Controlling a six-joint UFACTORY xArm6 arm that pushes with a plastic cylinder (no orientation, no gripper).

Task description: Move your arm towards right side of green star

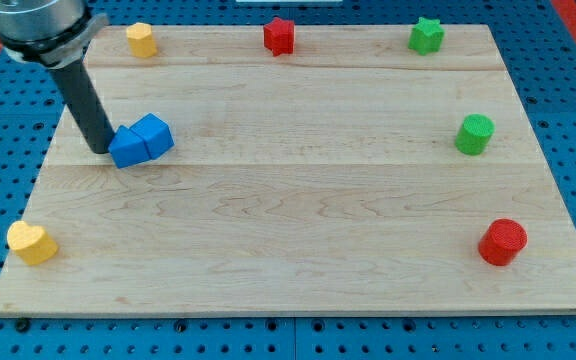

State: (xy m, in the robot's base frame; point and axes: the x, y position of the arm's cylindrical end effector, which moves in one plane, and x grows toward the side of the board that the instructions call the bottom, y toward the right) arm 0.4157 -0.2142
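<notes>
my tip point(102, 150) | seemingly touching blue block point(126, 147) | green star point(426, 35) top right

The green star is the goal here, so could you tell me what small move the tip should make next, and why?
Probably slide my tip toward the view's right and up. It sits at the view's left against the two blue blocks, while the green star is at the top right, so skirting above the blue blocks avoids pushing them.

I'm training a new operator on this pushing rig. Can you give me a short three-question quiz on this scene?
1. True or false: my tip touches the green star.
2. Which blocks sit right beside my tip? A) two blue blocks B) red cylinder C) yellow heart
3. Fill in: the green cylinder lies near the view's ____ edge.

Key: 1 false; 2 A; 3 right.
</notes>
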